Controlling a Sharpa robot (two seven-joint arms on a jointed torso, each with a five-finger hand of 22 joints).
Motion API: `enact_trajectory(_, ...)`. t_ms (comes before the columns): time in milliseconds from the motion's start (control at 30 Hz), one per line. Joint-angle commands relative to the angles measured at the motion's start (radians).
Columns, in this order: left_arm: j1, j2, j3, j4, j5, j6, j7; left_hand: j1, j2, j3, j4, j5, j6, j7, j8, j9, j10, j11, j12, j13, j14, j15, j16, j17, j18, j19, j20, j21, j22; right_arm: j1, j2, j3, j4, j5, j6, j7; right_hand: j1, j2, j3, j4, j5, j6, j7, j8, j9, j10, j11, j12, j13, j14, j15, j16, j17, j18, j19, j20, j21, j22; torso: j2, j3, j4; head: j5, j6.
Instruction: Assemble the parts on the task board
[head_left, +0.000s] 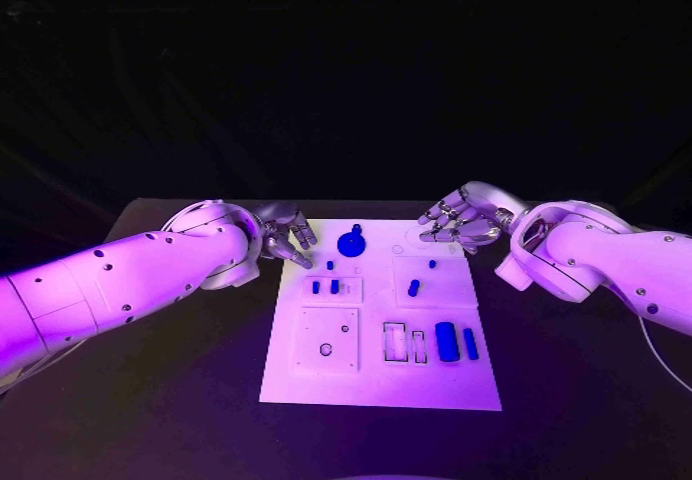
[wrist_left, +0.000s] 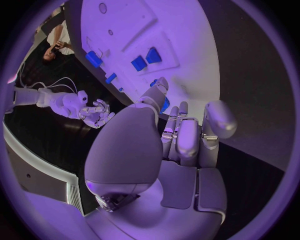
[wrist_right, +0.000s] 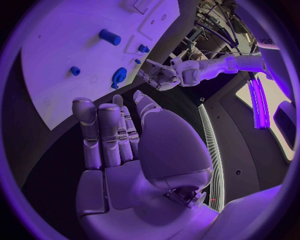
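Both hands are hovering at the far end of the task board (head_left: 378, 385), on the black surface (head_left: 173, 400). Left hand (head_left: 286, 232) is holding nothing, fingers loosely spread, fingertips pointing down over the board's far left corner. Right hand (head_left: 462, 222) is also holding nothing, fingers apart and half curled, over the far right corner.

Nearest loose-looking part: the round blue piece (head_left: 352, 242), lying between the two hands; its stub is pointing away from the robot. Judging the step as a reach for it: coming straight down and pinching across the disc should be keeping it level.

The blue cylinder (head_left: 447, 342) is lying near the robot, long axis running near-to-far.
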Motion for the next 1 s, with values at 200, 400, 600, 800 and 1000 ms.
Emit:
enact_trajectory(200, 0.022, -0.069, 0.002, 0.042, 0.679, -0.051, 0.234, 0.035, 0.066, 0.118, -0.006, 0.005, 0.09, 0.001, 0.033, 0.003, 0.107, -0.01, 0.051, 0.006, -0.074, -0.009, -0.09, -0.158, 0.032, -0.056, -0.006, -0.153, -0.078, -0.01, 0.019, 0.0, -0.034, -0.385, 0.02, -0.09, 0.062, 0.0, 0.071, -0.042, -0.058, 0.047, -0.012, 0.016, 0.001, 0.057, -0.012, -0.091, -0.11, 0.053, -0.009, 0.075, 0.074, -0.004, 0.071, -0.009, 0.068, 0.107, 0.002, 0.0, -0.0019, 0.0, 0.008)
enact_trajectory(400, 0.015, -0.109, -0.004, 0.095, 1.099, -0.099, 0.381, -0.016, 0.047, 0.127, 0.021, 0.0, 0.098, -0.005, 0.036, -0.001, 0.136, -0.021, 0.091, 0.017, -0.153, -0.011, -0.18, -0.304, 0.057, -0.125, -0.007, -0.308, -0.158, -0.025, 0.041, 0.0, -0.045, -0.577, 0.052, -0.14, 0.066, -0.015, 0.106, -0.055, -0.096, 0.065, -0.024, 0.007, -0.001, 0.069, -0.016, -0.132, -0.156, 0.062, -0.013, 0.097, 0.097, -0.008, 0.081, -0.012, 0.086, 0.131, 0.001, -0.0019, -0.0005, -0.036, 0.015)
enact_trajectory(600, 0.003, -0.143, -0.009, 0.149, 1.328, -0.14, 0.453, -0.045, 0.04, 0.117, 0.037, 0.0, 0.113, -0.012, 0.046, 0.0, 0.153, -0.029, 0.123, 0.031, -0.168, -0.017, -0.195, -0.332, 0.063, -0.141, -0.011, -0.355, -0.184, -0.041, 0.064, 0.0, -0.061, -0.712, 0.114, -0.184, 0.058, -0.031, 0.139, -0.061, -0.125, 0.081, -0.03, 0.0, -0.001, 0.065, -0.014, -0.163, -0.195, 0.064, -0.01, 0.099, 0.099, -0.008, 0.079, -0.011, 0.088, 0.132, 0.001, -0.0023, 0.0012, -0.066, 0.017)
enact_trajectory(800, -0.005, -0.158, -0.011, 0.175, 1.384, -0.156, 0.48, -0.05, 0.04, 0.115, 0.041, 0.001, 0.113, -0.013, 0.047, -0.001, 0.151, -0.03, 0.129, 0.033, -0.178, -0.017, -0.208, -0.356, 0.068, -0.152, -0.012, -0.389, -0.203, -0.056, 0.078, 0.0, -0.074, -0.754, 0.154, -0.197, 0.05, -0.044, 0.16, -0.065, -0.132, 0.088, -0.036, -0.006, -0.002, 0.06, -0.019, -0.18, -0.22, 0.065, -0.012, 0.096, 0.095, -0.007, 0.076, -0.014, 0.087, 0.13, 0.001, -0.0018, 0.0004, -0.07, 0.019)
enact_trajectory(1000, -0.007, -0.162, -0.012, 0.18, 1.393, -0.166, 0.48, -0.054, 0.037, 0.112, 0.043, 0.0, 0.113, -0.013, 0.048, -0.001, 0.15, -0.03, 0.133, 0.035, -0.175, -0.017, -0.204, -0.347, 0.067, -0.152, -0.012, -0.391, -0.204, -0.061, 0.084, 0.0, -0.071, -0.759, 0.18, -0.192, 0.047, -0.047, 0.166, -0.065, -0.133, 0.092, -0.036, -0.008, -0.002, 0.058, -0.019, -0.185, -0.228, 0.065, -0.012, 0.093, 0.092, -0.007, 0.075, -0.015, 0.086, 0.128, 0.002, -0.0014, -0.0008, -0.066, 0.018)
